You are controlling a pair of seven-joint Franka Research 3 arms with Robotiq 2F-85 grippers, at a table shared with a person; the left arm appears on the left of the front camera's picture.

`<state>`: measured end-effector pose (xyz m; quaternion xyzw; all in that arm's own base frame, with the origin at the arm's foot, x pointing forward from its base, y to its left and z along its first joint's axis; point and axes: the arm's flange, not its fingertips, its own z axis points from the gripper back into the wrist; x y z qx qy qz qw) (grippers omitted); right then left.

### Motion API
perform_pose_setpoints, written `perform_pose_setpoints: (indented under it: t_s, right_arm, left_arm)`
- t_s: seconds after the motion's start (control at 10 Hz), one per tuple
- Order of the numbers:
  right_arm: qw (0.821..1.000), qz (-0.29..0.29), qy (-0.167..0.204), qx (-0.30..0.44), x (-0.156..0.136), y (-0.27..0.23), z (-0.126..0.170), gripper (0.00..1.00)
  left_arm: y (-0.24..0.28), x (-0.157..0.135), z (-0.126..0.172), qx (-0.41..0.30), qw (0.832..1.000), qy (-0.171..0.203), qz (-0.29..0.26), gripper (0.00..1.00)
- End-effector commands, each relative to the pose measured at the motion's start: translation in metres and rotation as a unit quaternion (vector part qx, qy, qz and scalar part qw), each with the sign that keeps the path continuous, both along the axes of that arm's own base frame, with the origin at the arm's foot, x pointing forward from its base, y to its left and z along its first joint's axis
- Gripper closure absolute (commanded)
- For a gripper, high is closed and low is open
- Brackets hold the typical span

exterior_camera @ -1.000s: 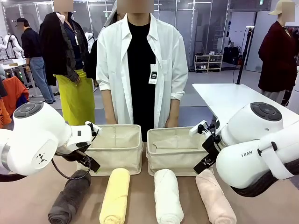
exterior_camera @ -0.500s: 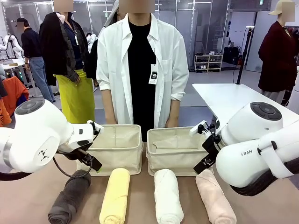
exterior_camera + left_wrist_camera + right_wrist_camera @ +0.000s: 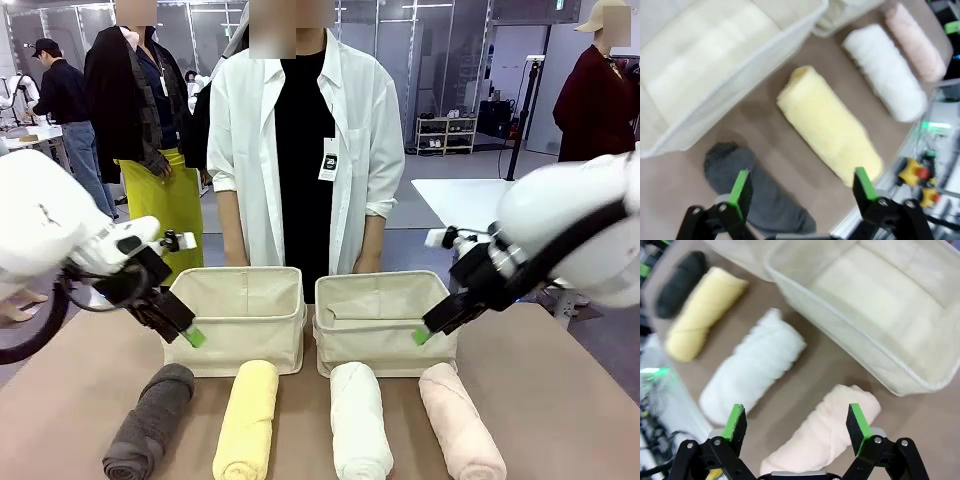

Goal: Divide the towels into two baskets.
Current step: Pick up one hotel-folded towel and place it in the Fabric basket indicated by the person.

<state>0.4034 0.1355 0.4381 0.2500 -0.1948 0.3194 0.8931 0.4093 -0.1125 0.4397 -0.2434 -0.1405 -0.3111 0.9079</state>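
Seen from the front, the dark grey towel (image 3: 150, 428), pale yellow towel (image 3: 247, 420), white towel (image 3: 360, 425) and pale pink towel (image 3: 462, 425) lie side by side along the table's (image 3: 570, 400) 6 o'clock edge. At their 12 o'clock the left basket (image 3: 245, 350) and right basket (image 3: 385, 352) stand just beside each other. From that side the left gripper (image 3: 192, 336) and right gripper (image 3: 425, 334) each give one green tip, at the baskets' outer corners, so their spread is hard to read. The wrist views settle it: both jaws stand wide. The left hangs over the grey and yellow rolls, the right over the pink roll. These views also look down onto the baskets' canvas floors.
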Motion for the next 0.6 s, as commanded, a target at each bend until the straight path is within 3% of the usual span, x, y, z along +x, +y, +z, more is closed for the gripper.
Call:
perform_pose_setpoints:
  t_s: [0.0,0.3,0.5]
  right_arm:
    - [0.99,0.003,0.087,0.115,0.022,-0.035,-0.013,0.0]
    - [0.94,-0.05,0.158,0.298,0.016,-0.1,-0.029,0.0]
    - [0.903,-0.13,0.176,0.369,0.005,-0.17,-0.037,0.0]
  left_arm:
    - [0.041,0.016,-0.002,-0.097,0.993,0.072,0.007,0.0]
    - [0.118,0.012,-0.024,-0.288,0.95,0.115,0.047,0.0]
    - [0.188,-0.002,-0.037,-0.415,0.905,0.051,0.079,0.0]
